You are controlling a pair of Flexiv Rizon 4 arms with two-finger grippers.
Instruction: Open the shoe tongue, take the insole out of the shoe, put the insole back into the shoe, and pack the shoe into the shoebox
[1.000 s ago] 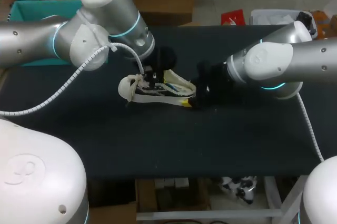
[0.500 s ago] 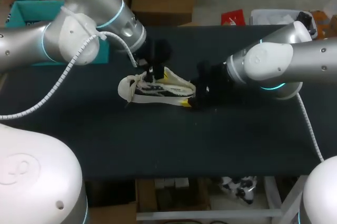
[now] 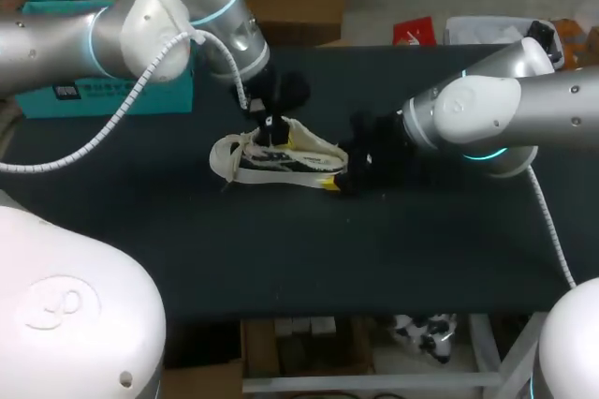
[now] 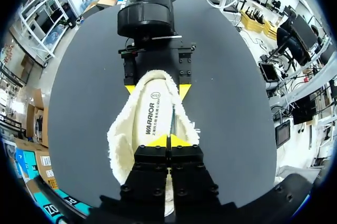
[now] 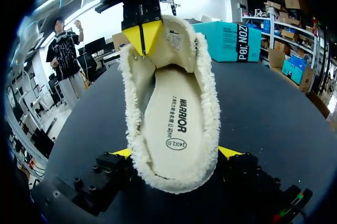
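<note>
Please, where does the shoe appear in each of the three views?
Head: shoe in the middle of the table.
Left wrist: shoe just ahead of the left gripper.
Right wrist: heel between the right gripper fingers.
Shared landmark: left gripper pinching the tongue.

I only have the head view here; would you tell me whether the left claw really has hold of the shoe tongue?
Observer: Yes; the left wrist view shows the left claw shut on the tongue's edge.
Operator: Thank you. Is the insole out yet?
Observer: No; in the right wrist view it lies flat inside the shoe.
Operator: And the right claw?
Observer: It clamps the heel, one yellow tip each side.
</note>
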